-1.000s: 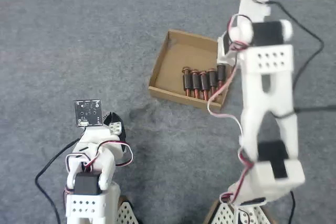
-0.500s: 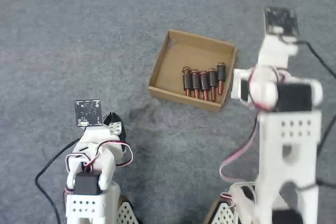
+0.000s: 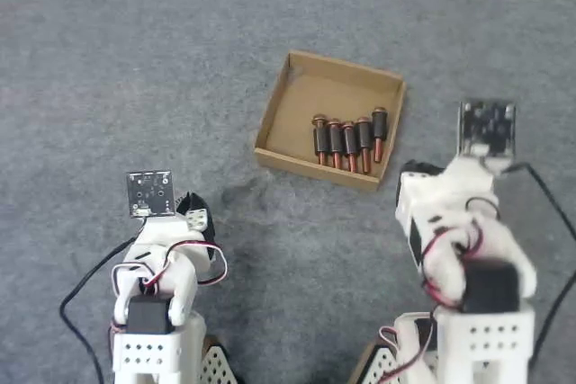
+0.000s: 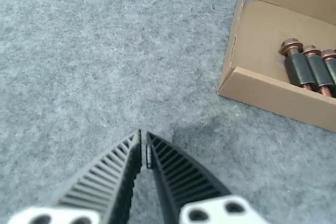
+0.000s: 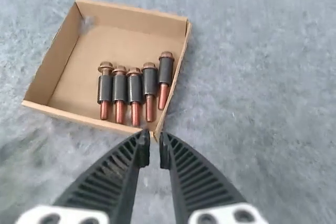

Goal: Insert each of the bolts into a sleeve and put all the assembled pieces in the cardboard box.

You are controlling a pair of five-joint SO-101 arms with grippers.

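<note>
Grey carpety surface [image 3: 108, 60], 5 sleeved bolts [image 3: 349, 141] lying side by side inside the cardboard box [image 3: 270, 114]. The left pincer [image 4: 143, 141] is clenched empty, well clear of the box. The right pincer [image 5: 151, 145], all but clenched and empty, sits near its corner, so a careless swing could shove it.

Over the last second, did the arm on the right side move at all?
Yes. The right arm pulled back from over the cardboard box toward its own base.
</note>
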